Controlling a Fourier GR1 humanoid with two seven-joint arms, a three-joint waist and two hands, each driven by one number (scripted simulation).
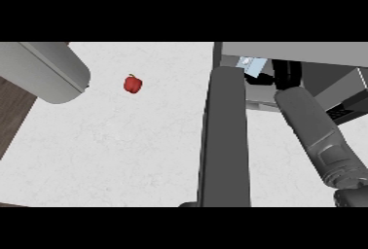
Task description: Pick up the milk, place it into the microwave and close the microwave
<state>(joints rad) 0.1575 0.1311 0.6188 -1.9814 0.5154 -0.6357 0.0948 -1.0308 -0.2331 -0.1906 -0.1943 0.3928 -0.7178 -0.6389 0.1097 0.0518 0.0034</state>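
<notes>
The milk point(249, 62), a small pale blue and white carton, shows inside the open microwave point(302, 48) at the top right. My right hand point(285, 73) reaches into the cavity, and its black fingers point(257, 78) are beside the carton. Most of the carton is hidden behind the hand and the door. The microwave door point(224, 136) stands open, seen edge-on as a tall dark grey slab just left of my right forearm point(316, 136). A grey forearm point(46, 70) fills the upper left corner, with no hand showing there.
A red bell pepper point(132, 83) lies on the white counter point(115, 155), left of the door. The counter's left edge borders a dark wooden strip point(13, 112). The microwave's control panel point(340, 112) shows at the right.
</notes>
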